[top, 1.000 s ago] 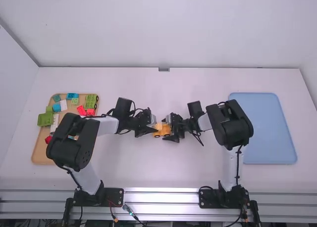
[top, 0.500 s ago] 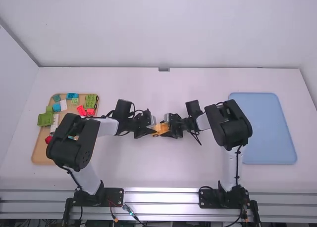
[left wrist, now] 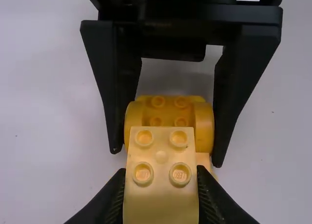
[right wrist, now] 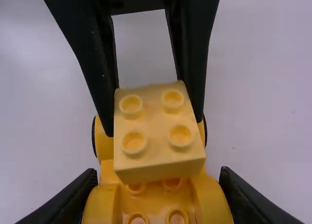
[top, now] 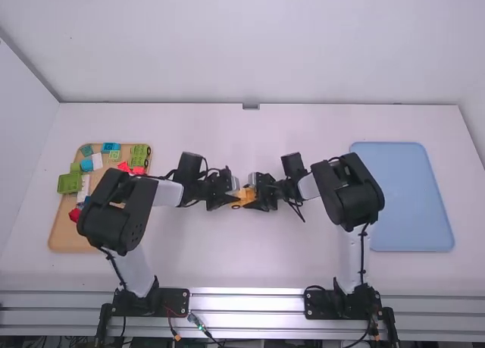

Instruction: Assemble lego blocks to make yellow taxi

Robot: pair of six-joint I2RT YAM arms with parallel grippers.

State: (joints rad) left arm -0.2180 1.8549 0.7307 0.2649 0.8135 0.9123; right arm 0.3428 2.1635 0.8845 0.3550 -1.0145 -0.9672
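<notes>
my left gripper [top: 233,198] and my right gripper [top: 258,199] look like hard black plastic, mostly matt. the pale yellow block [left wrist: 161,202] is smooth plastic with a soft sheen, and the orange-yellow car base [right wrist: 158,203] is smooth plastic too, a little glossier. i see a smooth, matt white table [top: 212,264], a matt, wood-like tan tray [top: 62,230], a smooth, plastic-looking blue tray [top: 409,204] and shiny, ridged metal rails [top: 246,302].
</notes>
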